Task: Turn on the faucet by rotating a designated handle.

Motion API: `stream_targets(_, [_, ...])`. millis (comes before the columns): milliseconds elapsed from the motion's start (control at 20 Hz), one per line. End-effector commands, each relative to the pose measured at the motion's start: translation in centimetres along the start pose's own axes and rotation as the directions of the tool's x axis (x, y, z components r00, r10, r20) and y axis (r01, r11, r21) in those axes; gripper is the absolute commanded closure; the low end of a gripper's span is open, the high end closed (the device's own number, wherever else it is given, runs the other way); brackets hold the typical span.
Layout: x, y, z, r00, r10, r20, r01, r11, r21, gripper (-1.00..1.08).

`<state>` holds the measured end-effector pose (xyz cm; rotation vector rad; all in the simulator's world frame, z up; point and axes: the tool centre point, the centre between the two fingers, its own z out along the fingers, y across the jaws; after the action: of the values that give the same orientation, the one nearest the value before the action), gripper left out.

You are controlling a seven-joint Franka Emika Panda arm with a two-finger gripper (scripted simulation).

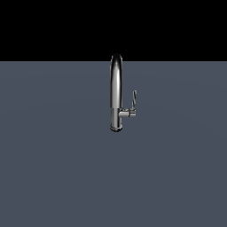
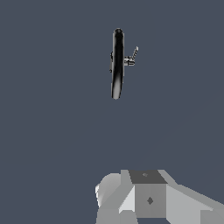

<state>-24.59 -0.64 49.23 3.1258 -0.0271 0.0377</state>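
A chrome faucet [image 1: 116,93] stands alone on a flat grey surface [image 1: 53,177], its arched spout rising high above a cylindrical base. The handle [image 1: 133,102], a thin lever blade on a short stub, juts from the faucet's lower body toward the exterior view's right and points upward, close beside the spout. In the wrist view the faucet [image 2: 117,63] and handle [image 2: 132,56] appear small and far off, with only part of the gripper [image 2: 146,197] body visible in the foreground; its fingers are out of frame, so whether the jaws are open or closed cannot be told. The arm does not show in the exterior view at all, suggesting the approach is not yet underway. The main risk from here is the lever's slimness and its closeness to the spout: a slightly misjudged approach could strike or catch the spout instead, or slide off the blade without turning it.
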Motion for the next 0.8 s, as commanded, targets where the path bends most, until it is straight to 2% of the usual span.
stream_targets(0, [0.0,0.0,0.0,1.000,0.000,0.000,0.000,1.000,0.000,1.08])
stream_targets(350, [0.7,0.0,0.1,1.000,0.016,0.016,-0.016,1.000,0.015,1.08])
stream_targets(750, [3.1,0.0,0.5,0.994,0.072,0.077,-0.078,0.995,0.070,1.08])
